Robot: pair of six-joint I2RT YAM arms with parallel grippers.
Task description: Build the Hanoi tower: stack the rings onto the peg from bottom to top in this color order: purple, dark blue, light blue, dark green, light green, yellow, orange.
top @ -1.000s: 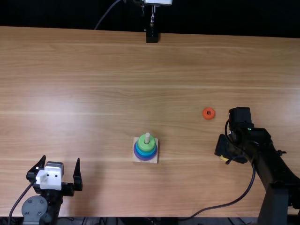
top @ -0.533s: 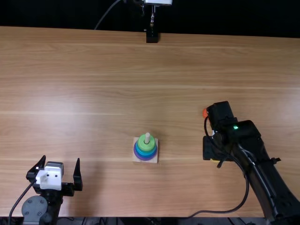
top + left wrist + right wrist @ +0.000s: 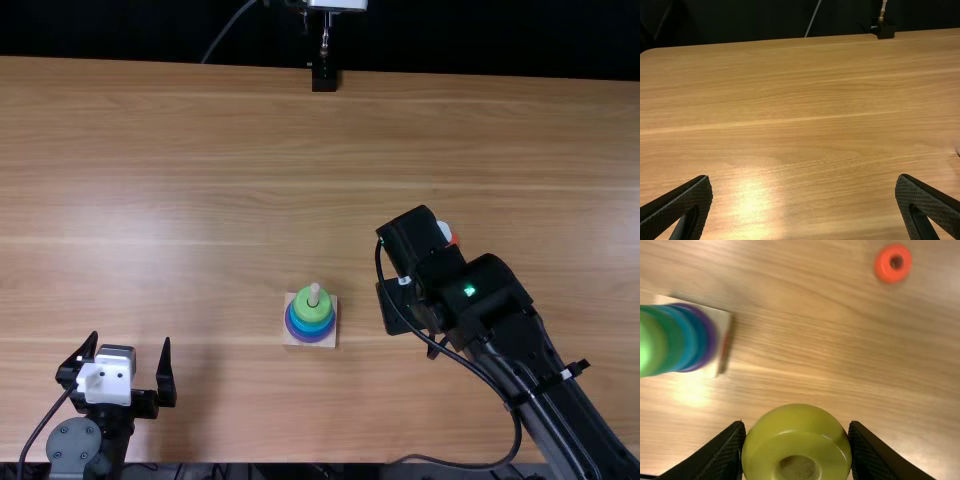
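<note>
Right gripper (image 3: pixel 797 432) is closed on the yellow ring (image 3: pixel 796 422), pinching it from both sides with the hole visible between the fingers. We record the left gripper (image 3: pixel 130 338) as spread and empty, near the left part of the table's near edge. Against the two earlier top views, the right arm (image 3: pixel 490 310) has swung inward from the table's right side and now stands nearer the peg (image 3: pixel 314 293), while the stack and the left arm (image 3: pixel 105 430) have kept their places. We judge this to be the carry of the sixth ring: purple (image 3: pixel 712 337), both blues and both greens are already on the wooden base (image 3: pixel 722 325), leaving yellow to be threaded, then orange. The base sits toward the near edge of the table (image 3: pixel 200 240); the orange ring (image 3: pixel 886 271) lies loose, farther from that edge than the stack. From above, the right arm covers most of the orange ring and hides the yellow one, so we cannot establish the carried ring's height. In the right wrist view the stack is cut off at the side and somewhat blurred; from above, the two greens are hard to separate.
</note>
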